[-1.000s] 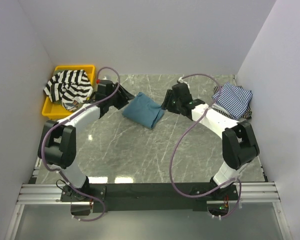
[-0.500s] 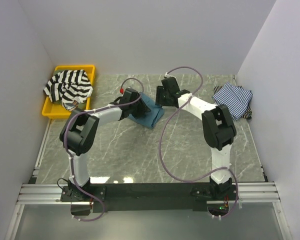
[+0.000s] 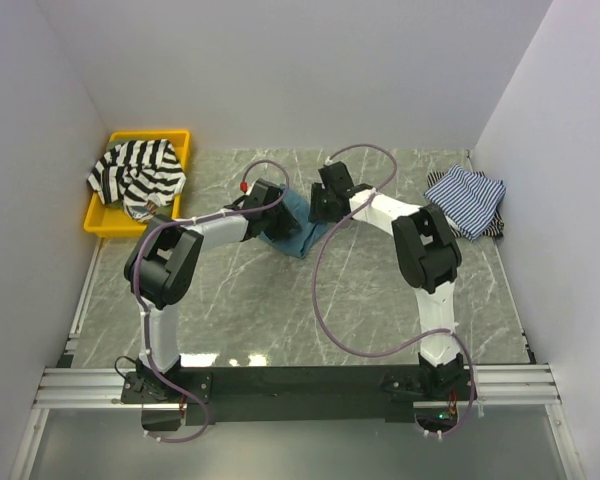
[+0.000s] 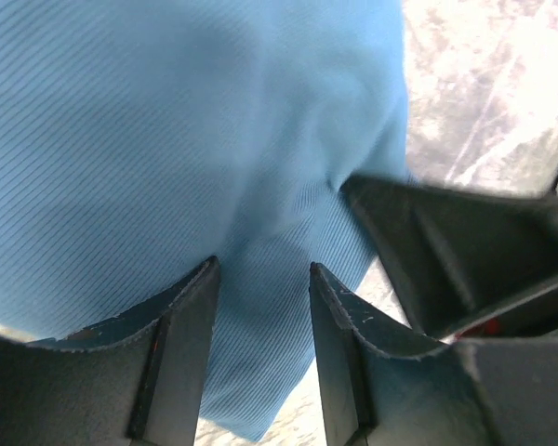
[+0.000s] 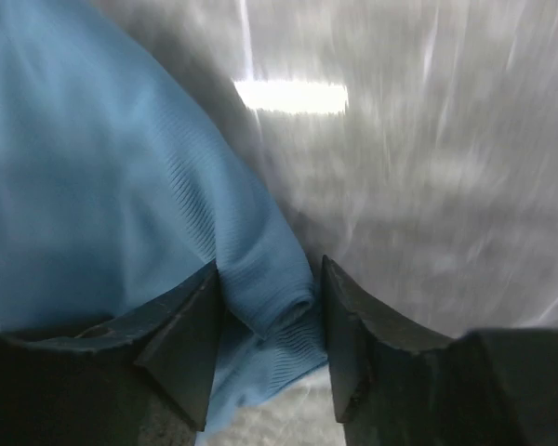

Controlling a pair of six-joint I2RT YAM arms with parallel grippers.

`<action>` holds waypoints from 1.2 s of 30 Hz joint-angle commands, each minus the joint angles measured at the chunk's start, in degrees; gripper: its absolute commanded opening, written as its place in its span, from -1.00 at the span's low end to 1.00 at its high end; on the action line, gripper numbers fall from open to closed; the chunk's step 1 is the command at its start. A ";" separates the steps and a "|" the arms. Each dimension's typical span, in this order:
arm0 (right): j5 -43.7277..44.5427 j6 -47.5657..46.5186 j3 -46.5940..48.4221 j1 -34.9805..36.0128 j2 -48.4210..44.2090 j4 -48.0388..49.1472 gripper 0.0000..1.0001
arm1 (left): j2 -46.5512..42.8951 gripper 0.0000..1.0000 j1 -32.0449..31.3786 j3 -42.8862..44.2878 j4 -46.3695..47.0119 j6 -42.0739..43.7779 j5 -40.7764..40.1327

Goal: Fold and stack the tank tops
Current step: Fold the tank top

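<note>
Grey marbled bench [image 3: 280,300] between white walls [image 3: 280,70] carries the plain teal-blue ribbed tank top [image 3: 302,235] at its far middle, where the left gripper [image 4: 262,269] straddles flat cloth with jaws parted and the right gripper [image 5: 269,269] has its jaws closing on the top's bunched far-right edge.

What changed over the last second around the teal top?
Both arms swung inward: the left gripper and right gripper, earlier beside the teal tank top, now sit on it with cloth between their fingers; a firm grip isn't clear. The black-and-white striped top and blue-striped tops stayed put.
</note>
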 commanded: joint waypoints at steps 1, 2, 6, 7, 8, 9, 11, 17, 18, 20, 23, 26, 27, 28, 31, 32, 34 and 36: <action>-4.18 4.84 -6.39 -0.13 -5.06 2.33 0.01 | -2.97 0.00 -0.06 1.34 -2.98 1.46 -1.74; -5.06 6.85 -11.11 0.04 -8.03 3.47 -0.05 | -3.32 0.00 0.11 1.34 -3.76 1.72 -1.74; -8.75 12.92 -25.28 2.76 -17.10 13.82 -0.08 | -5.60 0.00 0.73 -0.06 -4.30 2.60 -3.30; -8.76 14.06 -28.01 5.03 -18.86 15.51 -0.07 | -6.30 0.00 0.82 -0.94 -4.30 2.87 -3.41; -7.80 15.99 -32.47 6.18 -22.61 16.22 -0.07 | -7.53 0.00 0.99 -1.29 -4.39 3.13 -3.58; -7.10 16.88 -34.69 7.15 -24.39 18.84 -0.05 | -8.15 0.01 0.99 -1.73 -4.47 3.39 -3.76; -6.39 19.24 -40.41 8.04 -28.95 20.97 0.01 | -10.08 0.01 0.99 -3.22 -4.30 4.10 -3.67; -1.47 18.82 -45.09 7.43 -36.53 18.87 0.18 | -14.74 0.01 0.99 -8.50 -2.02 5.24 -1.57; -1.29 18.73 -45.26 7.42 -37.23 18.43 0.18 | -15.36 0.01 0.91 -9.03 -1.93 5.24 -1.13; -0.68 18.73 -46.14 7.43 -39.69 17.73 0.18 | -17.46 0.01 0.91 -10.61 -1.40 5.68 -1.12; 0.64 18.12 -46.06 7.60 -41.46 17.20 0.17 | -18.61 0.02 1.17 -11.58 -1.92 6.12 -1.65; 1.79 16.89 -42.11 7.95 -39.54 15.45 0.12 | -18.27 0.01 1.34 -12.10 -2.10 6.12 -1.74; 2.13 16.71 -41.14 8.39 -38.92 15.00 0.11 | -18.35 0.01 1.26 -12.45 -1.93 6.03 -1.74; 2.83 16.45 -39.39 9.00 -38.22 14.82 0.06 | -18.18 0.00 1.35 -13.24 -1.75 5.94 -1.74; 2.84 15.92 -36.40 9.88 -34.35 14.03 -0.15 | -17.74 -0.01 1.70 -14.82 -0.87 5.68 -1.74; 2.75 16.09 -36.21 9.89 -32.78 14.21 -0.19 | -17.39 -0.02 1.87 -15.27 -0.61 5.77 -1.74; 2.49 16.09 -36.21 10.15 -31.45 14.82 -0.24 | -16.86 -0.04 2.31 -15.88 -0.17 5.94 -1.74; 2.05 16.09 -36.73 10.41 -29.78 15.52 -0.28 | -16.24 -0.05 2.49 -16.32 -0.08 5.94 -1.74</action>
